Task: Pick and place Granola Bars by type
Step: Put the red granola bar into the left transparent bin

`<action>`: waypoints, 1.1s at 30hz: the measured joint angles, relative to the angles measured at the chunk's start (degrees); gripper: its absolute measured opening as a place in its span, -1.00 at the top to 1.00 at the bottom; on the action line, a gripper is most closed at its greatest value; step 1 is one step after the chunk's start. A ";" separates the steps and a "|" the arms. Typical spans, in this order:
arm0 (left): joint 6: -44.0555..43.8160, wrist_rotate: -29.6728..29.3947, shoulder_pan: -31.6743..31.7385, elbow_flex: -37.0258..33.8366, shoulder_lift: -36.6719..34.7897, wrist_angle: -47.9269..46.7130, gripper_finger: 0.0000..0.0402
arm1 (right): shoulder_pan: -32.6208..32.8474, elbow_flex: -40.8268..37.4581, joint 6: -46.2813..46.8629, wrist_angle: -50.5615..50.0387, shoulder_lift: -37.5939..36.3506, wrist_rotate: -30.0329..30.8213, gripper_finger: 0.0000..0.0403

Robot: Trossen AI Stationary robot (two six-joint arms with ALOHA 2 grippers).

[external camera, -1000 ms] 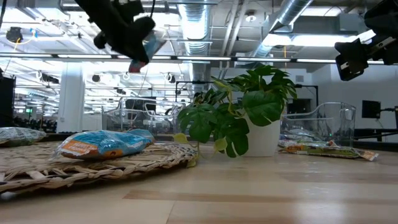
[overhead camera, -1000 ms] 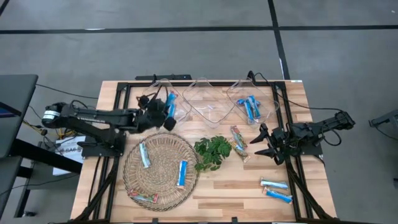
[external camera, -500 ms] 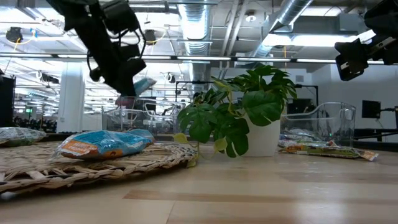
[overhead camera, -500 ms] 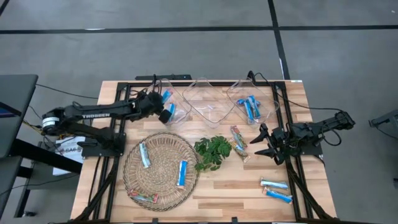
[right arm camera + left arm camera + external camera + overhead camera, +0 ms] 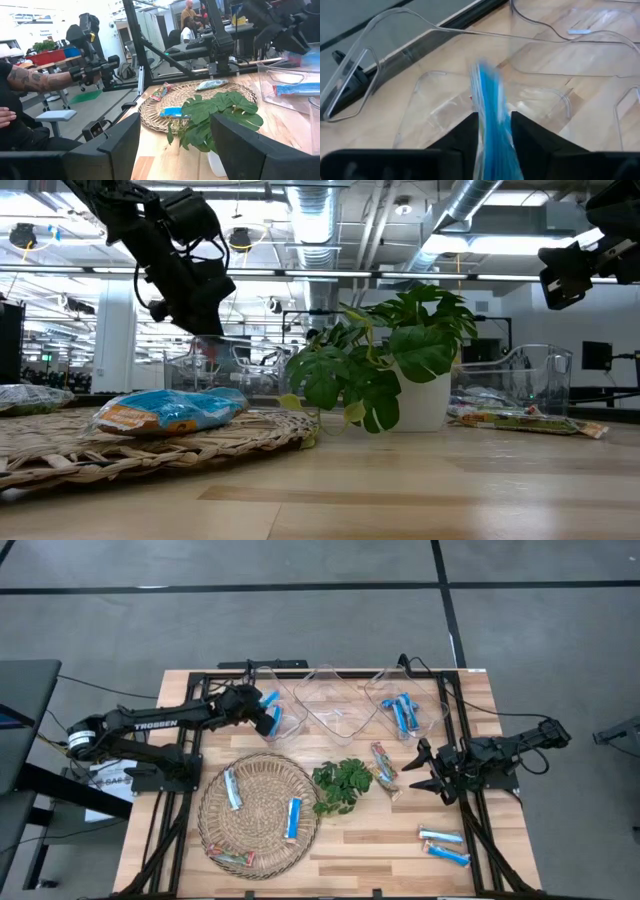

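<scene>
Left arm stretched across table's left rear, wrist angled down. Left gripper (image 5: 268,712) low, fingers (image 5: 465,137) clamped on blue bar (image 5: 490,107). Right arm folded at table's right edge, idle. Right gripper (image 5: 424,769) raised above tabletop, fingers (image 5: 122,145) spread wide, nothing between.

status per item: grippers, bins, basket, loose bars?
left gripper: shut on a blue bar, over the left clear bin
right gripper: open, holding nothing, at the table's right side
middle clear bin: no bars inside
right clear bin: holds blue bars
wicker basket: holds two blue bars and one multicoloured
potted plant: upright
</scene>
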 joint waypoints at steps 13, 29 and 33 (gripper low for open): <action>0.70 5.83 -0.34 0.34 -0.43 7.13 0.06 | 0.00 -0.01 -0.01 0.00 -0.01 0.00 -0.15; 4.38 20.04 -21.88 10.70 -0.46 4.53 0.22 | 0.00 0.00 0.00 0.00 -0.02 0.02 -0.15; 1.56 10.39 -30.64 14.23 -0.05 -5.56 0.26 | 0.00 -0.02 0.00 0.00 -0.01 0.00 -0.15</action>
